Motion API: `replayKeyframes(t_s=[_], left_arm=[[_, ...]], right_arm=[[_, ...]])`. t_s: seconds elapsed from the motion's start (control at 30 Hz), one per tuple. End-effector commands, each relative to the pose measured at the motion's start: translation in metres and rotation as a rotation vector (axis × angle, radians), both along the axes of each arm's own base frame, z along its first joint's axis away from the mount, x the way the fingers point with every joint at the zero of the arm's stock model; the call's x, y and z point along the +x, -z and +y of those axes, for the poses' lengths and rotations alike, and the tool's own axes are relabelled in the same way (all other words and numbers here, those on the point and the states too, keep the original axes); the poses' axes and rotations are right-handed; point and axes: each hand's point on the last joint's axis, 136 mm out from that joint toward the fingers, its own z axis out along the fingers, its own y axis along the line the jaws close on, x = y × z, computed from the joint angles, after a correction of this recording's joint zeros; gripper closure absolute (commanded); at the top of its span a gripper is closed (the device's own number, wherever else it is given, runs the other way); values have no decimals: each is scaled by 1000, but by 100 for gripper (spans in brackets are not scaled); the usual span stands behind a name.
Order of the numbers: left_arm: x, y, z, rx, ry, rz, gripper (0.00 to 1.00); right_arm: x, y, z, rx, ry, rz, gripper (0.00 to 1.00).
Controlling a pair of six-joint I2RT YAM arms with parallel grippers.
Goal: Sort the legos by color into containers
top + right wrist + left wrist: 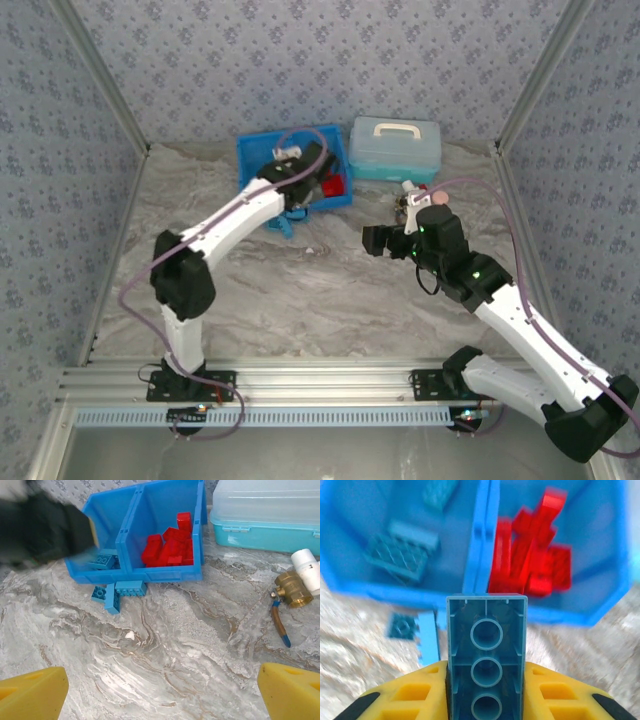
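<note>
Plastic, likely light, stiff and slick: the light-blue brick [486, 645] sits pinched by its long sides in the left gripper [486, 682], at the blue tray's [420, 597] near wall. The right gripper [162, 692] is spread wide.

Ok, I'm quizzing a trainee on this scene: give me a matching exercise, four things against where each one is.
1 red legos
2 blue brick, underside showing
3 brass fitting
4 loose blue legos

a in the left gripper
b on the table near the lidded case
c on the table before the tray
d piled in a tray compartment

Pairs: 1-d, 2-a, 3-b, 4-c
</note>
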Motion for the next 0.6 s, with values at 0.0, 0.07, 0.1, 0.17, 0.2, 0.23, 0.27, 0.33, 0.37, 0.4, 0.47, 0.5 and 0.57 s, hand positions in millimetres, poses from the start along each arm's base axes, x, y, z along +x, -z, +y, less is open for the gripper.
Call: replayKeyframes(t_s=[0.0,0.07,0.1,0.17,0.2,0.23,0.27,0.33,0.37,0.4,0.47,0.5,0.57], left_arm=[[25,-2,48,134,-40,3,68],[40,5,60,128,-47,25,68],[48,11,64,119,-45,36,68],[65,18,65,76,-20,57,67],[73,24,67,74,-19,69,66],[80,29,70,88,-24,78,66],[86,34,72,99,-26,87,65],[98,47,73,93,-19,123,65],[104,53,73,84,-18,136,64],[109,60,73,74,-15,151,64],[117,71,77,58,-32,170,62],[120,76,80,51,-40,180,59],[125,82,82,34,-51,192,55]], right_arm=[[1,-10,1,27,-2,-17,0],[1,-9,1,26,-2,-15,0],[1,-9,1,25,-1,-14,0],[1,-9,1,22,-4,-14,0],[1,-9,1,22,-3,-14,0],[1,-9,1,20,-2,-15,0],[1,-9,1,19,-1,-15,0],[2,-10,0,17,-1,-17,0],[2,-11,0,15,-1,-18,0],[2,-11,0,11,-1,-18,0],[2,-12,-1,5,2,-20,0],[1,-12,-2,0,1,-19,0],[1,-12,-3,-7,4,-19,0]])
